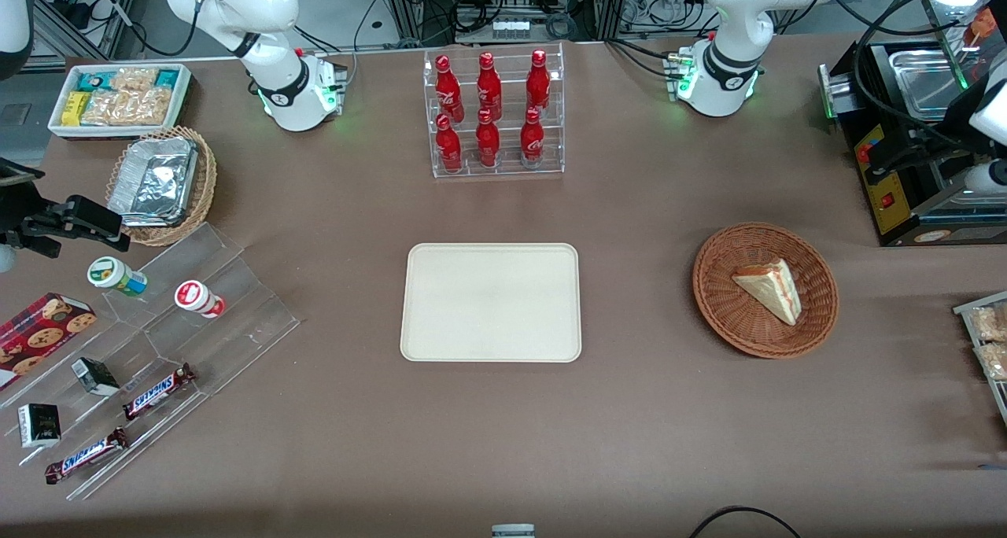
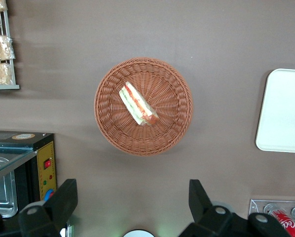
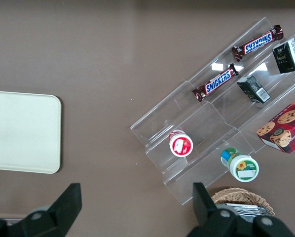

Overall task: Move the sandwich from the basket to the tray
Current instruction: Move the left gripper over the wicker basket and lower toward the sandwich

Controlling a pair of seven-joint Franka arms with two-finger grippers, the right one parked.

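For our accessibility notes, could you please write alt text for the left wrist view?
A triangular sandwich lies in a round reddish-brown wicker basket on a brown table, seen from straight above. The left gripper hangs high above the table beside the basket, fingers open and holding nothing. Part of a cream tray shows at the picture's edge, apart from the basket.

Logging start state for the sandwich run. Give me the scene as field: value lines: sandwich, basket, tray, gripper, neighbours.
sandwich: small triangular wedge of pale bread with red and green filling, lying in the basket, untouched
basket: round shallow reddish-brown wicker basket, toward the working arm's end of the table
tray: flat cream rectangular tray with rounded corners, nothing on it, beside the basket and apart from it
gripper: left gripper, fingers open, holding nothing, well above the table and clear of the basket
neighbours: clear rack of red bottles, farther from the front camera than the tray
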